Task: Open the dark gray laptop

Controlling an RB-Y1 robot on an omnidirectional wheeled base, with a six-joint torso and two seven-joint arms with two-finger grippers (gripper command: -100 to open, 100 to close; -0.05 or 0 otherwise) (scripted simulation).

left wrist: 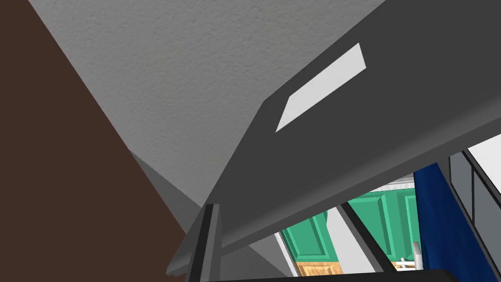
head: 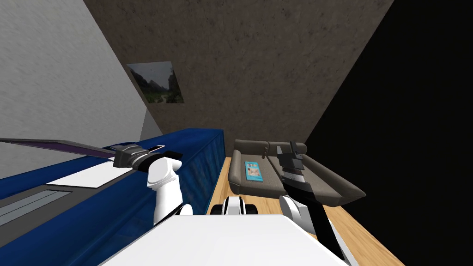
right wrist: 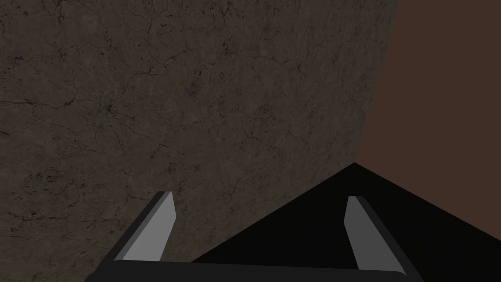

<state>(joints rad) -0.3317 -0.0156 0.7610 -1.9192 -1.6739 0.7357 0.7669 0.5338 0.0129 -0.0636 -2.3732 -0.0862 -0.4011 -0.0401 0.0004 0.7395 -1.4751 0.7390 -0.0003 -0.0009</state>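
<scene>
There was one dark gray laptop (left wrist: 342,161), one long blue cabinet (head: 203,148), one grey sofa (head: 277,178), one turquoise book (head: 253,171) and one framed landscape picture (head: 157,83). Grippers numbered two: the left gripper (head: 121,156) and the right gripper (right wrist: 259,210).

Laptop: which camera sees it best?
The head view: it shows the laptop with lid lifted above its grey base on the blue counter, left end effector at the lid's edge. The left wrist view gives the lid's dark face, very close. The right wrist view points elsewhere.
</scene>
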